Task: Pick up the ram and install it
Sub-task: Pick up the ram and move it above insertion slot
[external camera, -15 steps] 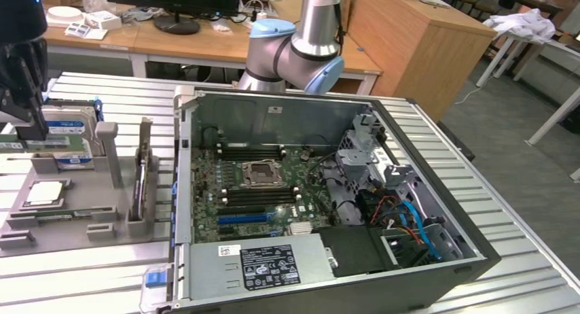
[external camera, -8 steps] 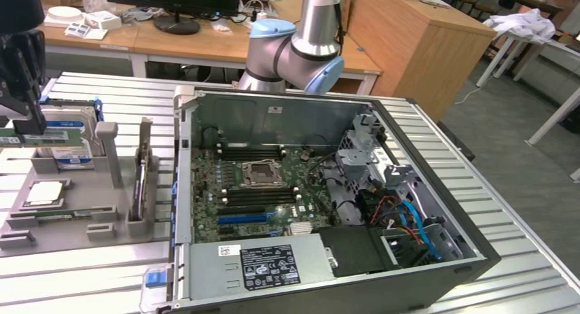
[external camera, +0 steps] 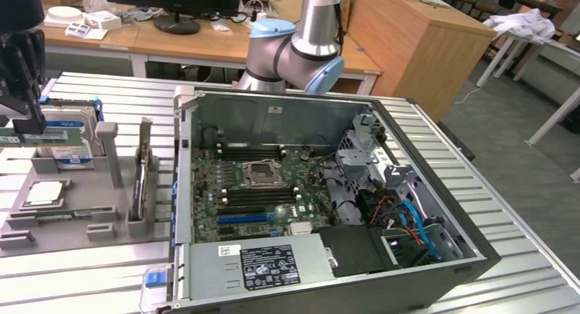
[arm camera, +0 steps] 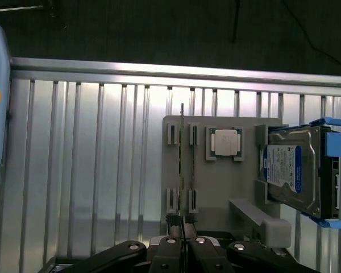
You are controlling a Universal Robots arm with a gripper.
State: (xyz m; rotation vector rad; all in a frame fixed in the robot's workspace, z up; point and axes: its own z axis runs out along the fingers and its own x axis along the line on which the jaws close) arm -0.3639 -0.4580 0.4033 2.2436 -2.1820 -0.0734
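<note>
The gripper [external camera: 32, 124] hangs over the slatted metal table [external camera: 91, 266] near its edge on the exterior view's left, above the grey holder [external camera: 102, 222] that lies there. Its fingers are pressed together on the ram [external camera: 56, 133], which shows as a green strip held level just under the fingertips, in front of the hard drive [external camera: 70, 158] that stands at the far end of the holder. In the wrist view the gripper [arm camera: 183, 238] has the ram [arm camera: 182, 170] pinched between its two pads. The stick is seen edge-on there as a thin dark line running out over the holder, between the pairs of small grey clips that would cradle it. It looks raised off those clips rather than resting in them, though how far it has cleared them cannot be told. The silver processor chip [arm camera: 226, 142] lies in its own recess just beside those clips, and the hard drive [arm camera: 290, 170] stands in its blue-ended bracket beyond that. The open computer case [external camera: 426, 192] lies on its side in the middle of the table, well apart from the gripper. Its green motherboard [external camera: 227, 222] faces up, with long black memory slots [external camera: 249, 151] on either side of the processor socket [external camera: 260, 171]. As far as can be made out, no stick stands in those slots. By this showing the picking-up is as good as done: the ram is gripped and off its rest. The installing is not yet done, since the ram is over the holder and nowhere near the case.
</note>
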